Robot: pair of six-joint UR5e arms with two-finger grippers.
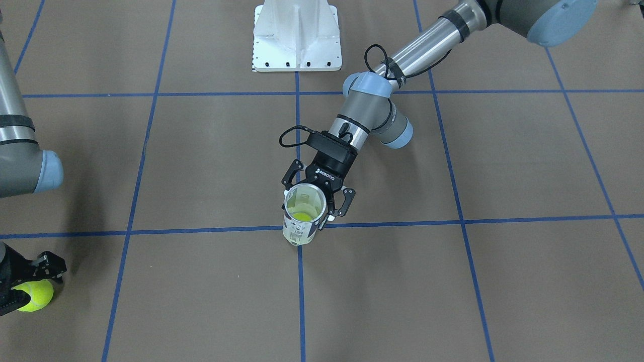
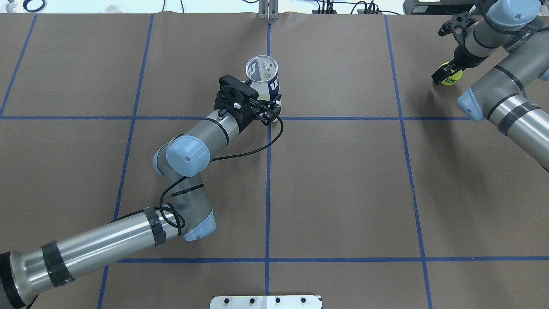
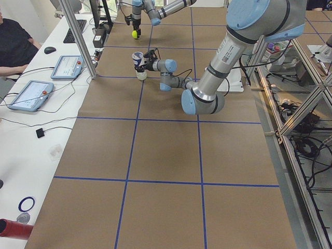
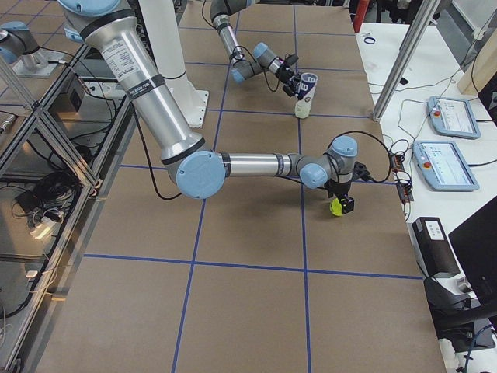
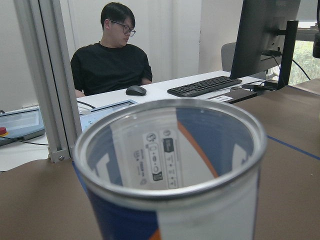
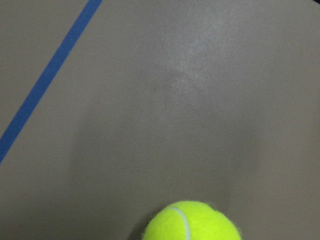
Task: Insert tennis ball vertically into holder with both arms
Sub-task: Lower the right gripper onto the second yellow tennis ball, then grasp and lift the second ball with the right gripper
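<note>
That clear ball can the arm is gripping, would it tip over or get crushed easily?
Probably tippy: the can is tall, narrow and stands upright on a small base. It looks like thin clear plastic, so likely light and somewhat squeezable, though its metal-looking rim should stiffen the top. The left gripper holds it by its upper half, and one ball lies inside.
</note>
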